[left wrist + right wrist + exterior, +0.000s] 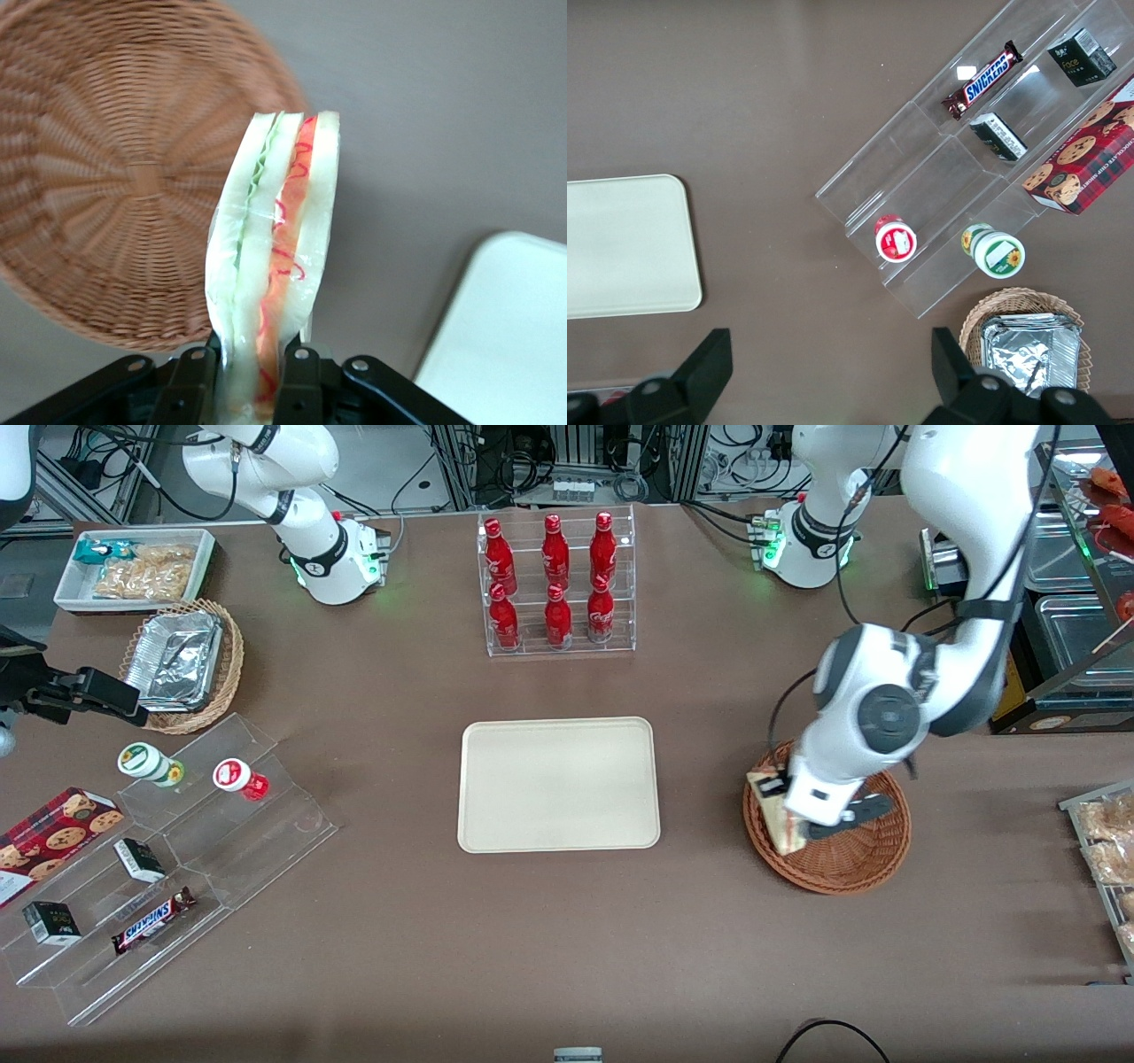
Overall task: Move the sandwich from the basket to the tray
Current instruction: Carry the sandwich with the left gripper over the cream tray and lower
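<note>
My left gripper (808, 820) hangs over the reddish-brown wicker basket (842, 864), at its edge nearest the tray. It is shut on the sandwich (778, 817), a wrapped wedge of white bread with red and green filling. In the left wrist view the sandwich (276, 232) stands out from between the black fingers (299, 382), lifted above the basket (115, 177), which holds nothing else. The cream-beige tray (558, 784) lies flat and bare at the table's middle, toward the parked arm from the basket; a corner of the tray (509, 341) shows in the wrist view.
A clear rack of red bottles (556, 584) stands farther from the front camera than the tray. Toward the parked arm's end are a tan basket of foil trays (182, 664), a white snack bin (133, 567) and a stepped acrylic shelf (168, 859) with snacks. Packaged goods (1107, 850) lie at the working arm's end.
</note>
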